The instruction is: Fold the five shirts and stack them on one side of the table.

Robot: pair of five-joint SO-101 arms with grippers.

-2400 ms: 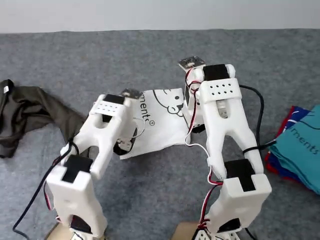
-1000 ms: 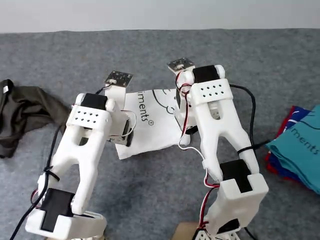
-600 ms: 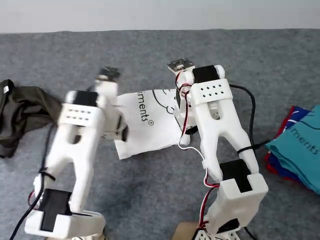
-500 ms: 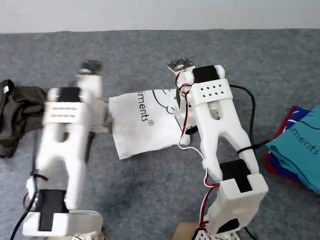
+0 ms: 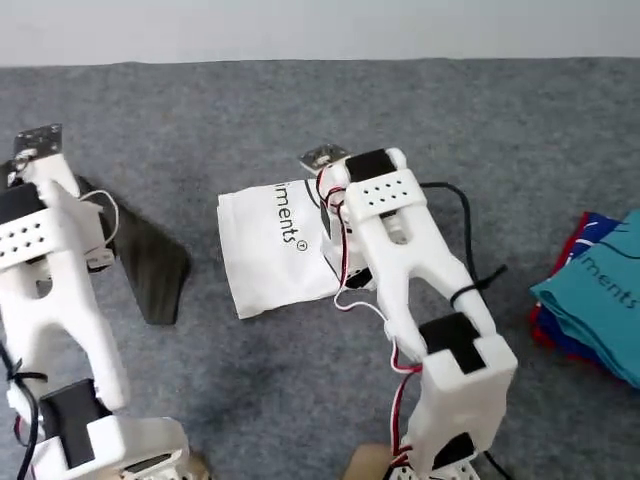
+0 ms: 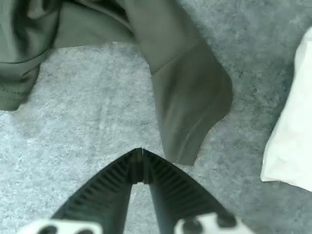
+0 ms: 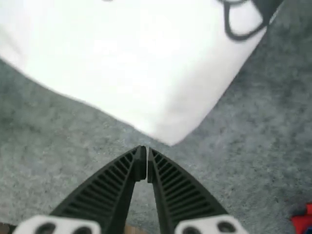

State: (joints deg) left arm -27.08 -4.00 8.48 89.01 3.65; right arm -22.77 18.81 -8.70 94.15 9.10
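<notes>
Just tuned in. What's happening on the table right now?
Neither claw holds anything. The left claw, shut, hangs beside the sleeve of the unfolded dark shirt. The right claw, shut, sits at the edge of the folded white shirt. A stack of folded shirts, teal on top, lies at the far right.

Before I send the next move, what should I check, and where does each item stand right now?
1. Left tool shut and holding nothing: ok.
2. Right tool shut and holding nothing, beside the white shirt's corner: ok.
3. White shirt folded flat: ok.
4. White shirt placed on the stack: not ok, it lies mid-table.
5. Dark shirt folded: not ok, it lies crumpled.
6. Stack tidy: cannot tell, the frame edge cuts it off.
</notes>
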